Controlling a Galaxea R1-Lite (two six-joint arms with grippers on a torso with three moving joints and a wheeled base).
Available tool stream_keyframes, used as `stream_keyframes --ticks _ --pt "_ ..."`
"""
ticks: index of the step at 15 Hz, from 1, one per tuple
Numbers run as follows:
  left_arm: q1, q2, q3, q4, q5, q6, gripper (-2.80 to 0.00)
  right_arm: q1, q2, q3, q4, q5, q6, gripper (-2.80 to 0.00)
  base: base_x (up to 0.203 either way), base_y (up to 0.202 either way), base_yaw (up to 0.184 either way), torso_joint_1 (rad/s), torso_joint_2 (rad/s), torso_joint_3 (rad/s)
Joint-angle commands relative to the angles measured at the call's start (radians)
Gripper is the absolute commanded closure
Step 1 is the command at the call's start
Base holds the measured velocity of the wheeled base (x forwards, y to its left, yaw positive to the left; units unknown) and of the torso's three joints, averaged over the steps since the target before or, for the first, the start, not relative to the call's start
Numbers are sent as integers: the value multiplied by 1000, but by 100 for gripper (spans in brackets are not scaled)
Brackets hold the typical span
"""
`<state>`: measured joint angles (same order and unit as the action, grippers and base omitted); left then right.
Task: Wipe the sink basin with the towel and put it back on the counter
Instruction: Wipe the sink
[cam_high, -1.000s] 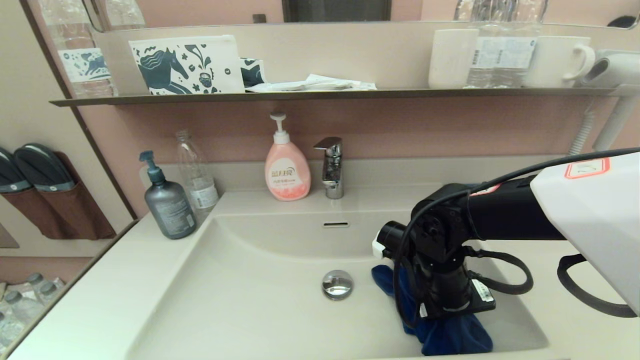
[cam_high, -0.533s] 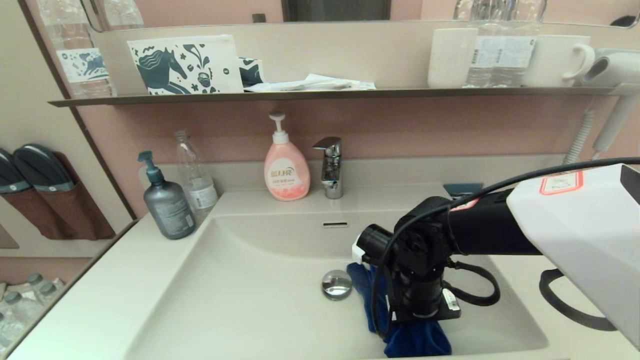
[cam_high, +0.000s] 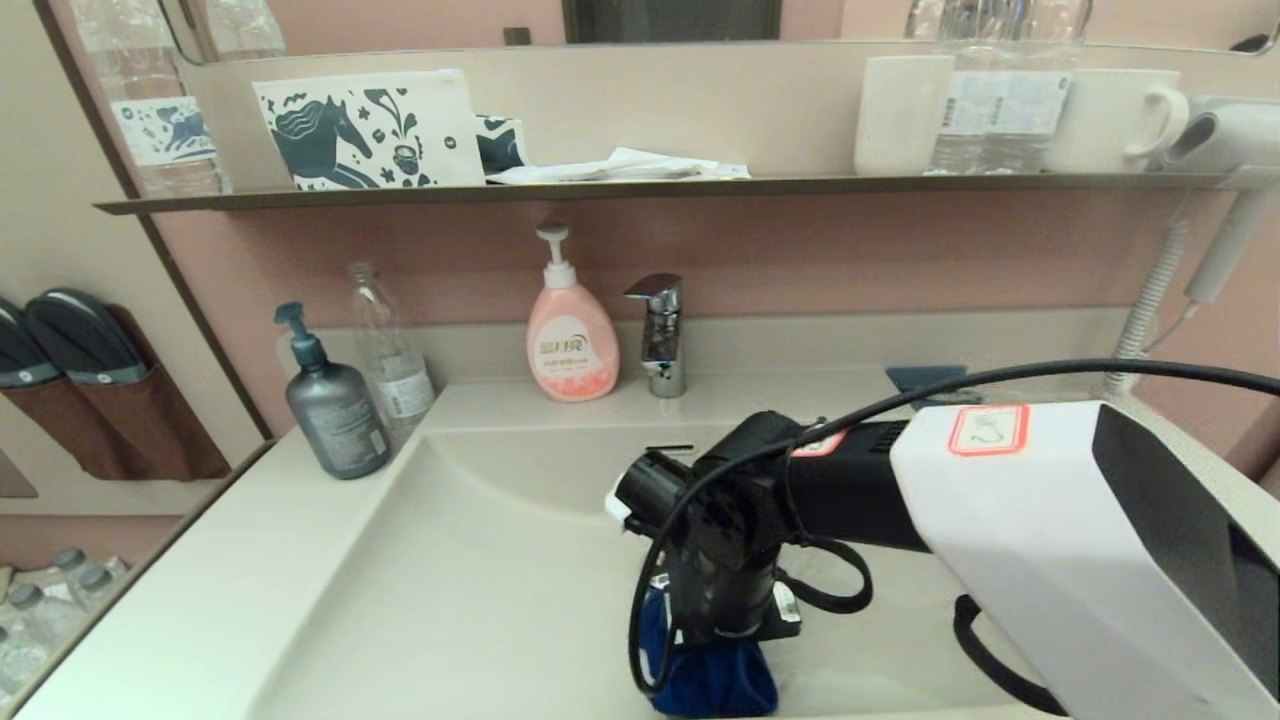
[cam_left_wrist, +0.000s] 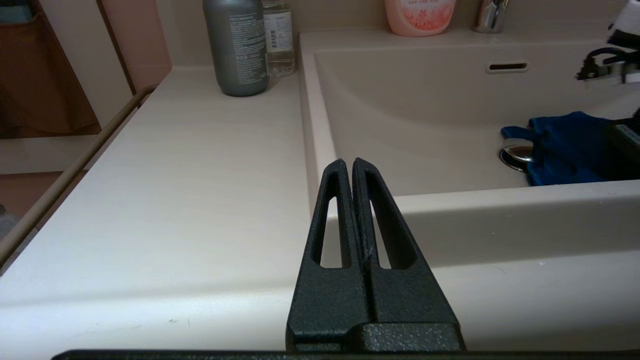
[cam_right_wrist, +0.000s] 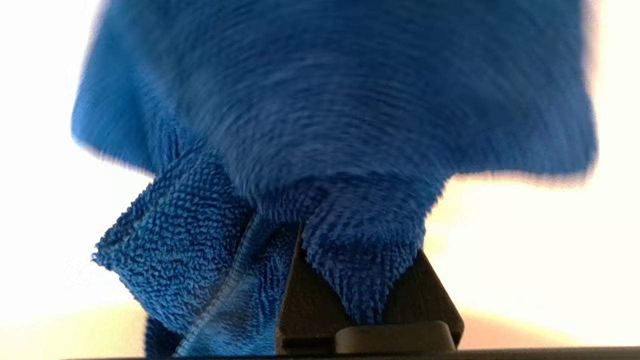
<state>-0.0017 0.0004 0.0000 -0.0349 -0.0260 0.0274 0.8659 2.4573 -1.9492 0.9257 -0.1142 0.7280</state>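
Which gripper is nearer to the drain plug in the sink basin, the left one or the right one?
Right. The right gripper, shut on the towel, is down in the sink basin beside the drain plug. The left gripper, shut, is outside the basin over the counter.

The smooth off-white table (cam_high: 250, 610) forms one piece with the wide rectangular off-white sink basin (cam_high: 500, 580) sunk into its middle and has a low raised back edge. On its left rear corner stand a grey pump bottle (cam_high: 335, 410) and, just behind it, a clear plastic bottle (cam_high: 392, 350). Behind the basin a pink soap dispenser (cam_high: 572, 340) stands just beside a chrome tap (cam_high: 662, 335). A small flat teal-blue tray (cam_high: 925, 378) lies at the right rear. In the basin a deep royal-blue terry towel (cam_high: 715, 675) hangs from the right gripper, beside the chrome drain plug (cam_left_wrist: 515, 152).
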Motion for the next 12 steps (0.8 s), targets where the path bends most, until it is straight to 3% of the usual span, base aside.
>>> stream_keyframes --ticks 1,6,12 --pt "0 1 0 0 0 0 0 47 70 -39 -80 26 -41 0 0 0 0 0 0 0" --pt "0 1 0 0 0 0 0 80 57 -39 -391 105 -107 0 0 0 0 0 0 0" --pt "0 1 0 0 0 0 0 107 11 -37 -752 465 -156 0 0 0 0 0 0 0"
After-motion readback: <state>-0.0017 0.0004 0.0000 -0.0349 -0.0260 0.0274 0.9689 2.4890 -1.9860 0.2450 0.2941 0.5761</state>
